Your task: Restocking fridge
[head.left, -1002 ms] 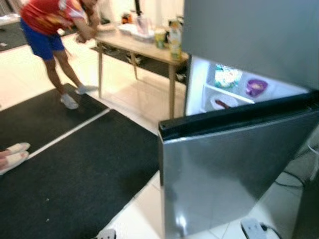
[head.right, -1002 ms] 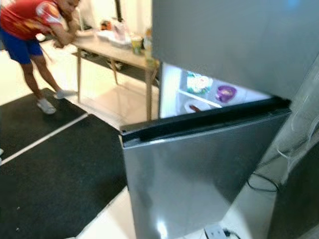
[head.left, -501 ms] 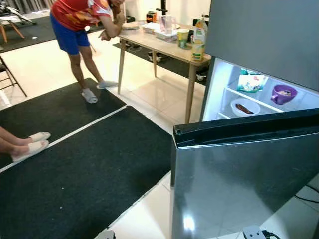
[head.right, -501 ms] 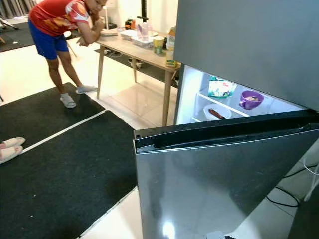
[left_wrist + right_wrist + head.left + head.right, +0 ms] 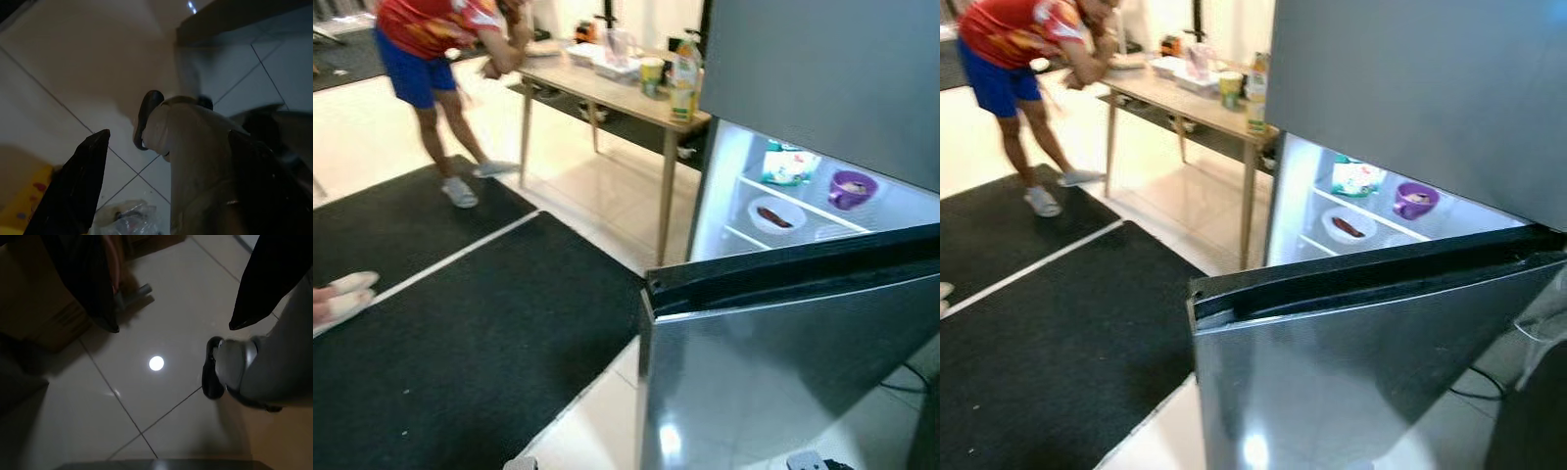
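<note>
The steel fridge (image 5: 822, 69) stands at the right with its lower door (image 5: 783, 372) swung open towards me. Inside, lit shelves hold a purple bowl (image 5: 852, 188), a white plate (image 5: 771, 215) with something dark on it, and a green-and-white packet (image 5: 790, 166). Both arms hang low over the tiled floor. The left gripper (image 5: 166, 196) is open, fingers wide apart, with my own leg and foot seen between them. The right gripper (image 5: 176, 308) is open too and holds nothing.
A wooden table (image 5: 607, 96) left of the fridge carries a juice carton (image 5: 684, 83), a cup (image 5: 652, 75) and other items. A person (image 5: 431, 39) leans on it. Black mats (image 5: 460, 333) cover the floor; slippered feet (image 5: 342, 294) show at the left. A cardboard box (image 5: 39, 308) lies near my right foot.
The whole view has swung slightly as the camera moved. The fridge door stays open and the person still leans on the table.
</note>
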